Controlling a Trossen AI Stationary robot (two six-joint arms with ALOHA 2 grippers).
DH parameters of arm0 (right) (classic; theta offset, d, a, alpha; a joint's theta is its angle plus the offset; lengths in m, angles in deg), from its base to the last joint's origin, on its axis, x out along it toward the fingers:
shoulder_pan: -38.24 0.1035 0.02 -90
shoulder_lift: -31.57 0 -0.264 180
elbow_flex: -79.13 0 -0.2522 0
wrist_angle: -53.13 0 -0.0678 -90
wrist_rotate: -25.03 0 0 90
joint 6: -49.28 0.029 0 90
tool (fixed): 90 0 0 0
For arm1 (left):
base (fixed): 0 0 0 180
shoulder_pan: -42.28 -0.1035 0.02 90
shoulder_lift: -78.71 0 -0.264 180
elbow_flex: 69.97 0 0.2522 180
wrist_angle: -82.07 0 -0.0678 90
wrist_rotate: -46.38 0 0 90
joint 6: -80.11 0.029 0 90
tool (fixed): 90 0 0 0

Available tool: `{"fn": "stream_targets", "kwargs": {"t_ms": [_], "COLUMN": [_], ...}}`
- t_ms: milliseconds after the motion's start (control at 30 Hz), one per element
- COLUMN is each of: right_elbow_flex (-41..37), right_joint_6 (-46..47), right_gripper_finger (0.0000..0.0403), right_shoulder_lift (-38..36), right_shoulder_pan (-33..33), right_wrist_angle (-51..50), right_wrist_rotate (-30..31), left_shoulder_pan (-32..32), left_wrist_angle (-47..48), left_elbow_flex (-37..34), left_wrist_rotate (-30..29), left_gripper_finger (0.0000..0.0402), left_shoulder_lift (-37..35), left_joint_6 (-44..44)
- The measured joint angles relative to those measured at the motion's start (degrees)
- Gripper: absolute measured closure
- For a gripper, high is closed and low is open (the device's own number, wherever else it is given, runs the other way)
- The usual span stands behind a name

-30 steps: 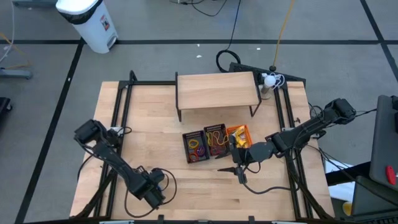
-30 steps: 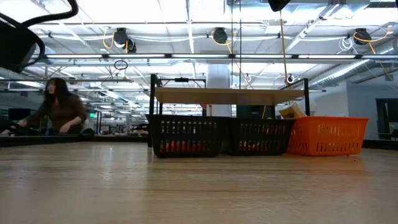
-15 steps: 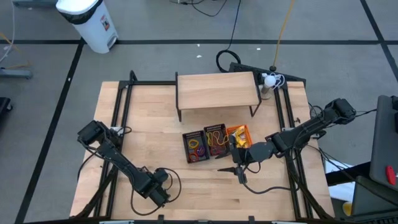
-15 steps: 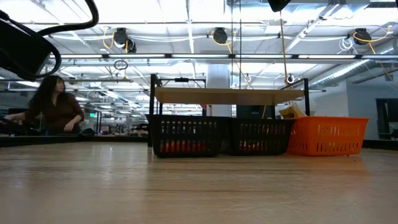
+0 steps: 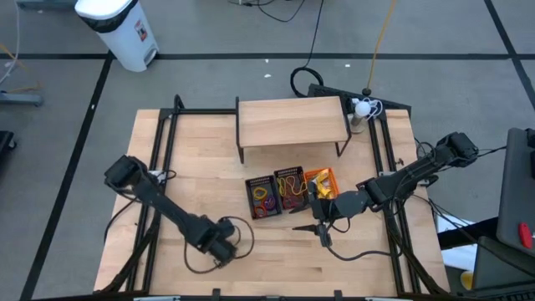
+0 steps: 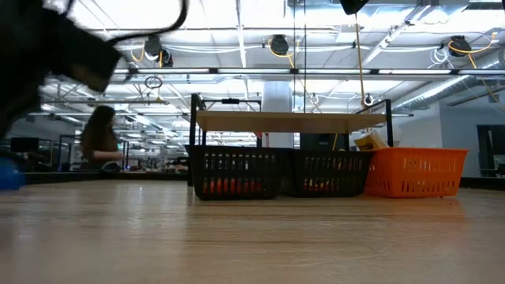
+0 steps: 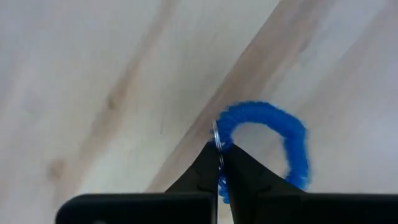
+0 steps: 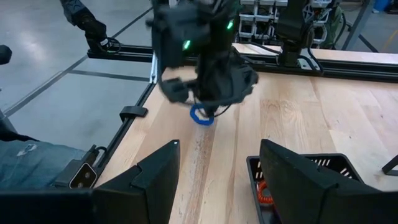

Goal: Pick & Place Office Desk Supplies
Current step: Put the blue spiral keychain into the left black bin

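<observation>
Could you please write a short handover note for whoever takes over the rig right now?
Left end effector: shut on the blue ring, low over the table's front-left area.
Right end effector: open, empty, waiting in front of the baskets.
Supplies: coloured loops and rings sit in the two black baskets; the orange basket is beside them, in front of the wooden shelf.
Done: ring gripped.
Left: carry it to a basket and release it.

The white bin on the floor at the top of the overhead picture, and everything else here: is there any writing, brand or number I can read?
White bin: a small red and dark label on its side, too small to read.
Baskets, table, arms: no readable text.
Room behind, in the low view: no sign legible.
</observation>
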Motion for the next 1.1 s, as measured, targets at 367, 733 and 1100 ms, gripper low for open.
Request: {"fn": "stream_targets", "kwargs": {"t_ms": [367,733,1100], "right_elbow_flex": [0.0,0.0,0.0], "right_joint_6": [0.0,-0.2,-0.2], "right_gripper_finger": [0.0192,0.0192,0.0193], "right_shoulder_lift": [0.0,0.0,0.0], "right_shoulder_pan": [0.0,-0.1,-0.1], "right_wrist_angle": [-0.5,-2.9,-5.2], "right_wrist_rotate": [0.0,0.0,0.0], "left_shoulder_pan": [-6.5,-14.2,-23.0], "left_wrist_angle": [1.2,-18.0,-22.1], "left_elbow_flex": [0.2,0.2,0.3], "left_wrist_rotate": [-16.0,-24.3,-16.3], "left_gripper_finger": [0.0396,0.0397,0.0393], "left_shoulder_lift": [-15.9,-21.2,-16.4], "left_joint_6": [10.4,29.9,34.9]}}
